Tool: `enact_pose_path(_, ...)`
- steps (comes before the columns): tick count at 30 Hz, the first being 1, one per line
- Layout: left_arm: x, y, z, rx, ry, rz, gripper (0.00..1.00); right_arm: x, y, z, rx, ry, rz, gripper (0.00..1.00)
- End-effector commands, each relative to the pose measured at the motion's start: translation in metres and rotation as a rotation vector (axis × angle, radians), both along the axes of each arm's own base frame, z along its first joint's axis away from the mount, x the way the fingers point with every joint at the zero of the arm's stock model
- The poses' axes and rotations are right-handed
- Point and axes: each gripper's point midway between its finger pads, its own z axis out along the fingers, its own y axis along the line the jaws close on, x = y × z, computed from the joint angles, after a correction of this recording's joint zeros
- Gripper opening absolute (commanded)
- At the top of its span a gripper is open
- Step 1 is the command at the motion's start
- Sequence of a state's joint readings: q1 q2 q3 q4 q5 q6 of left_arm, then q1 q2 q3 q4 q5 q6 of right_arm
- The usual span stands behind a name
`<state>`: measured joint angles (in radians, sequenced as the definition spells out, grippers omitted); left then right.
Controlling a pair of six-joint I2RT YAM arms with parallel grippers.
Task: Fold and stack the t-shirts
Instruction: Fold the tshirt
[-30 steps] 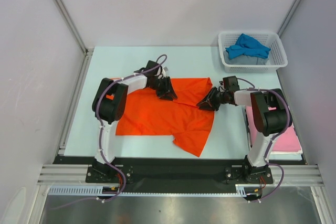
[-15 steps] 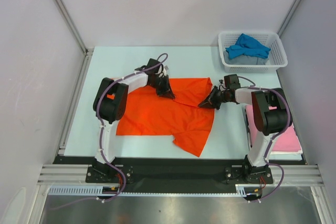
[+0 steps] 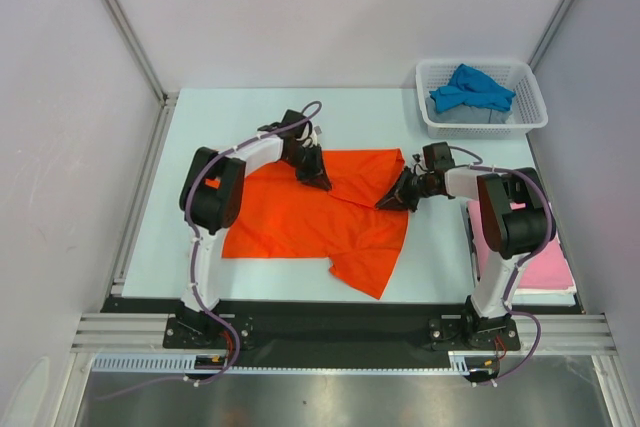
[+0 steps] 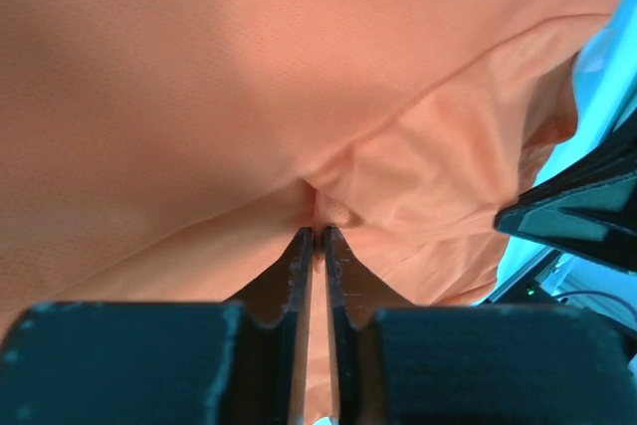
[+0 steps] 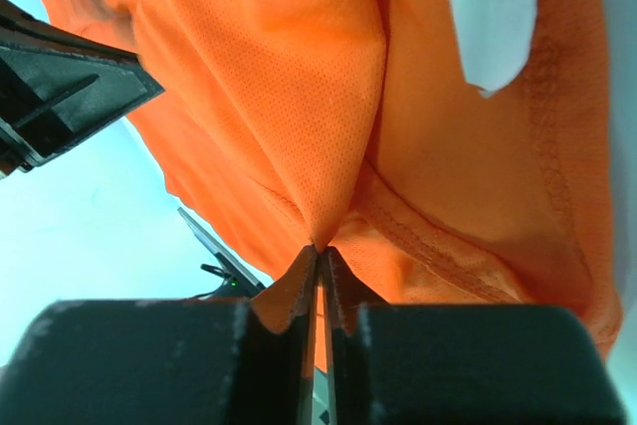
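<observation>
The left gripper (image 3: 318,179) and right gripper (image 3: 392,198) each have their jaws pinched tight on the far part of the orange-red t-shirt (image 3: 300,222), whose long left-to-right body spreads nearward from both.

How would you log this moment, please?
left fingers: shut on orange t-shirt | right fingers: shut on same | blue t-shirt: in basket | pink t-shirt: right side

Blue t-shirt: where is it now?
Top view, far right corner: the blue t-shirt lies bunched in the white mesh basket, beyond the right gripper holding the orange t-shirt.
</observation>
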<state>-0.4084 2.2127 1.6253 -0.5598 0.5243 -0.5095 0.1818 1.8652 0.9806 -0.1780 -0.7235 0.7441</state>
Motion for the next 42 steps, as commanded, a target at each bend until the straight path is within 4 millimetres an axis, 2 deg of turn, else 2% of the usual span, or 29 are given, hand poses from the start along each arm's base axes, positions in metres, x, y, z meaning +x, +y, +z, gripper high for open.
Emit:
enact_pose_path(1,0.005,-0.002,0.003,0.016,-0.029,-0.023,0.25,0.001,-0.001,0.005,0.001,-0.009,0.011,0.13)
enact_pose_path(5,0.008,0.005,0.017,0.039,-0.078,-0.038,0.44,0.011,-0.006,0.013,-0.036,-0.064,0.03,0.18)
enact_pose_path(7,0.017,0.013,0.038,0.045,-0.144,-0.042,0.48,0.025,-0.015,0.027,-0.116,-0.11,0.034,0.2)
enact_pose_path(8,0.018,0.018,0.044,0.051,-0.15,-0.04,0.55,0.03,-0.02,0.031,-0.163,-0.138,0.051,0.24)
enact_pose_path(9,0.02,0.02,0.063,0.024,-0.179,-0.044,0.58,0.043,-0.025,0.047,-0.216,-0.19,0.08,0.26)
enact_pose_path(10,0.027,0.03,0.073,0.018,-0.203,-0.035,0.62,0.053,-0.035,0.044,-0.297,-0.206,0.073,0.29)
enact_pose_path(11,0.03,0.035,0.083,0.015,-0.219,-0.025,0.65,0.062,-0.039,0.05,-0.332,-0.23,0.074,0.36)
enact_pose_path(12,0.039,0.049,0.095,0.011,-0.243,0.006,0.66,0.068,-0.048,0.049,-0.4,-0.238,0.072,0.4)
enact_pose_path(13,0.045,0.059,0.105,0.014,-0.265,0.022,0.68,0.087,-0.05,0.064,-0.42,-0.286,0.054,0.43)
enact_pose_path(14,0.05,0.068,0.11,0.018,-0.279,0.042,0.68,0.097,-0.056,0.059,-0.437,-0.282,0.042,0.48)
enact_pose_path(15,0.062,0.09,0.114,0.029,-0.296,0.09,0.68,0.106,-0.064,0.056,-0.489,-0.29,0.033,0.5)
enact_pose_path(16,0.068,0.105,0.119,0.052,-0.326,0.119,0.66,0.126,-0.068,0.07,-0.514,-0.34,0.013,0.5)
enact_pose_path(17,0.074,0.118,0.119,0.068,-0.337,0.145,0.65,0.133,-0.071,0.055,-0.54,-0.32,0.026,0.51)
enact_pose_path(18,0.082,0.14,0.118,0.085,-0.342,0.188,0.63,0.141,-0.074,0.055,-0.568,-0.332,0.028,0.5)
enact_pose_path(19,0.085,0.15,0.116,0.092,-0.346,0.203,0.6,0.148,-0.075,0.053,-0.584,-0.344,0.046,0.5)
enact_pose_path(21,0.092,0.174,0.113,0.099,-0.343,0.253,0.57,0.165,-0.073,0.048,-0.581,-0.358,0.057,0.3)
enact_pose_path(23,0.094,0.184,0.106,0.098,-0.332,0.277,0.54,0.177,-0.066,0.049,-0.547,-0.383,0.06,0.12)
enact_pose_path(24,0.096,0.192,0.103,0.096,-0.326,0.298,0.54,0.18,-0.063,0.042,-0.53,-0.373,0.063,0.08)
enact_pose_path(26,0.098,0.194,0.093,0.084,-0.312,0.321,0.52,0.185,-0.057,0.041,-0.516,-0.379,0.054,0.02)
enact_pose_path(27,0.099,0.194,0.088,0.083,-0.302,0.327,0.52,0.191,-0.055,0.043,-0.51,-0.39,0.049,0.01)
enact_pose_path(28,0.102,0.21,0.083,0.085,-0.286,0.369,0.51,0.191,-0.053,0.035,-0.509,-0.377,0.056,0.01)
enact_pose_path(30,0.104,0.216,0.07,0.089,-0.262,0.382,0.5,0.195,-0.058,0.028,-0.532,-0.358,0.054,0.0)
enact_pose_path(31,0.105,0.219,0.066,0.093,-0.253,0.39,0.5,0.194,-0.058,0.016,-0.538,-0.334,0.065,0.0)
enact_pose_path(33,0.105,0.225,0.058,0.094,-0.233,0.402,0.5,0.193,-0.058,0.011,-0.546,-0.329,0.08,0.0)
enact_pose_path(35,0.104,0.23,0.05,0.105,-0.22,0.42,0.5,0.191,-0.059,0.005,-0.56,-0.317,0.087,0.0)
enact_pose_path(40,0.098,0.249,0.027,0.146,-0.162,0.454,0.49,0.172,-0.08,-0.014,-0.671,-0.246,0.102,0.0)
enact_pose_path(42,0.096,0.254,0.022,0.159,-0.156,0.459,0.49,0.17,-0.084,-0.014,-0.691,-0.256,0.098,0.0)
